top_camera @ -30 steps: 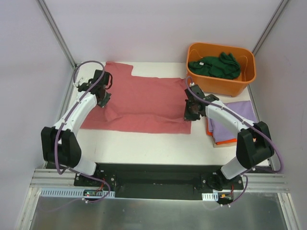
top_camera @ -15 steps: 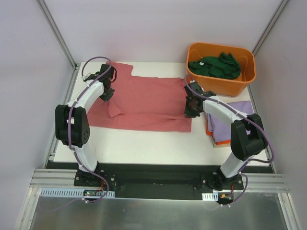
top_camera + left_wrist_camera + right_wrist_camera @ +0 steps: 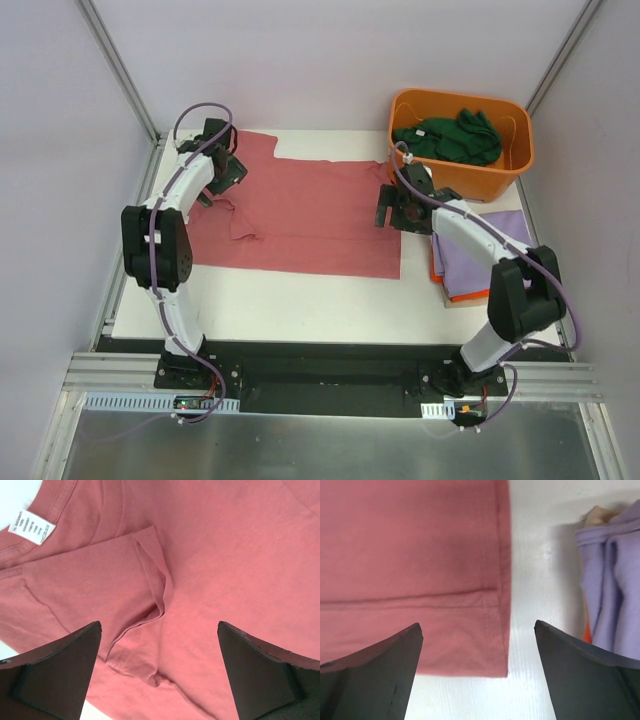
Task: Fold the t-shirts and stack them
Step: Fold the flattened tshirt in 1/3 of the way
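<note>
Top view shows you the red shirt [image 3: 310,215] spread on the table [image 3: 300,300]. Left gripper [image 3: 224,170] hangs wide open over its sleeve, right gripper [image 3: 396,213] wide open over its hem corner. 1 purple shirt [image 3: 490,245] lies folded nearby, seemingly atop an orange shirt [image 3: 437,272].

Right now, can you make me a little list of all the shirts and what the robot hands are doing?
Red-pink shirt: spread on the table, one sleeve folded in
Purple shirt: folded, lying on the orange shirt
Green shirt: bunched in the orange tub
Left gripper: open, empty, above the red-pink shirt's collar end
Right gripper: open, empty, above its right edge
</note>
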